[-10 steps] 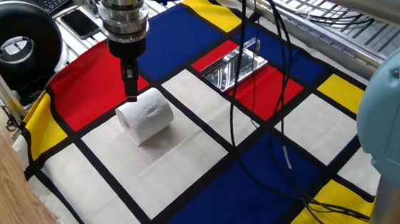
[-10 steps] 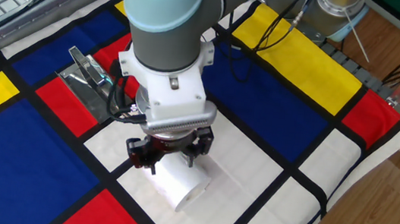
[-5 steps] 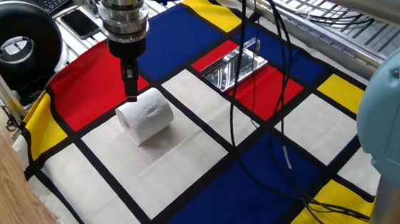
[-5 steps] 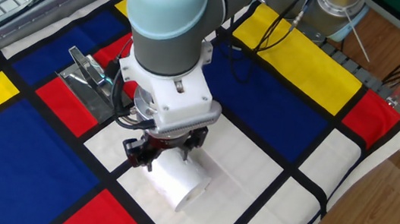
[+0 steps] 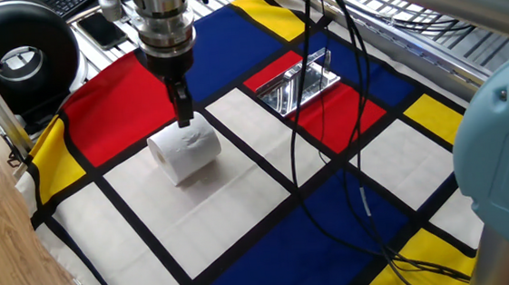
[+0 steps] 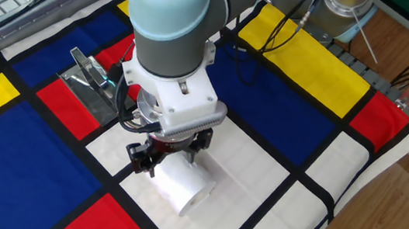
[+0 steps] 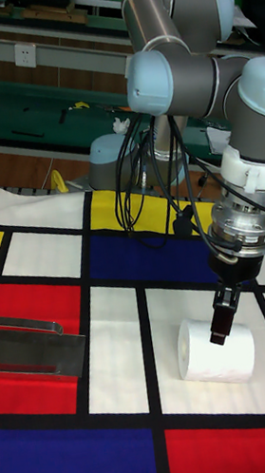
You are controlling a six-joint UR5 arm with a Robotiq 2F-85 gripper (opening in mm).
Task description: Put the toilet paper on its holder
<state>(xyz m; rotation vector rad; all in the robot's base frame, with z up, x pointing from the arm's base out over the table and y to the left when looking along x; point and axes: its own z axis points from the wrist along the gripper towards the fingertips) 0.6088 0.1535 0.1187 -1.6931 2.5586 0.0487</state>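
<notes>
The toilet paper (image 5: 185, 151) lay on its side on a white square of the checked cloth (image 5: 241, 207) that covered the counter, near the front edge in one fixed view. Nothing of the task was finished: the roll had not been lifted, and every step of carrying it over and threading it onto the bar was judged to be left.

The hand (image 5: 182, 110) hung straight above the roll, its fingertips down at the roll's top, at or just over the tissue; the pictures did not settle whether they touched. In the other fixed view the hand (image 6: 166, 159) showed its dark fingers spread to either side of the roll (image 6: 178, 186), so it stood open and held nothing. The tall fixed view showed the same, the hand (image 7: 222, 323) poised on the upper curve of the roll (image 7: 216, 350), which rested apart from everything else.

Farther back, the holder (image 5: 301, 83) sat on a red patch of the cloth, well apart from the roll, its shiny plate and thin bar bare. In the tall fixed view the holder (image 7: 33, 349) stood off to the side, empty.
</notes>
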